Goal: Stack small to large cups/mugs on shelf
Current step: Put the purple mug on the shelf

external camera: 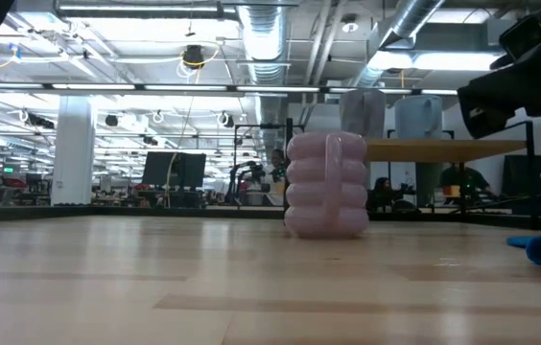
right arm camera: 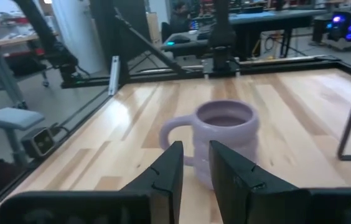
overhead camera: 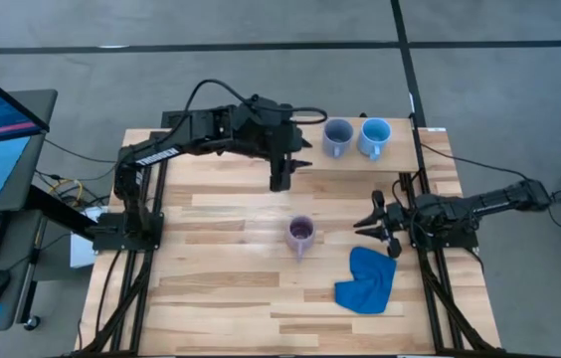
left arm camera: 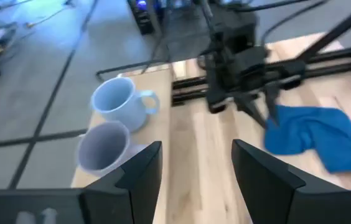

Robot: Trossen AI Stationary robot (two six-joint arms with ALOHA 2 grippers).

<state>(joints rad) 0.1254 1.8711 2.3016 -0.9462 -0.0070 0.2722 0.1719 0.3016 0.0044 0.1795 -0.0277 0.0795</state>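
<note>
Lilac mug (right arm camera: 220,142) sits upright on the tabletop (overhead camera: 221,288) just ahead of my right gripper (right arm camera: 193,163), whose jaws stand a little apart with nothing between them, lined up on the mug's wall beside the handle. I judge it as stiff glazed ceramic, ribbed, fairly light but slippery and chippable; pinching the rim wall or the handle loop looks safest. My left gripper (left arm camera: 197,163) hovers higher, jaws apart and empty; beyond them the grey-blue mug (left arm camera: 103,146) and light blue mug (left arm camera: 118,101) stand side by side on the shelf (left arm camera: 157,93). Beside the right arm lies a blue cloth (overhead camera: 365,279). In the low view the shelf mugs are dim shapes behind the lilac one, and the mugs' relative sizes are hard to judge.
</note>
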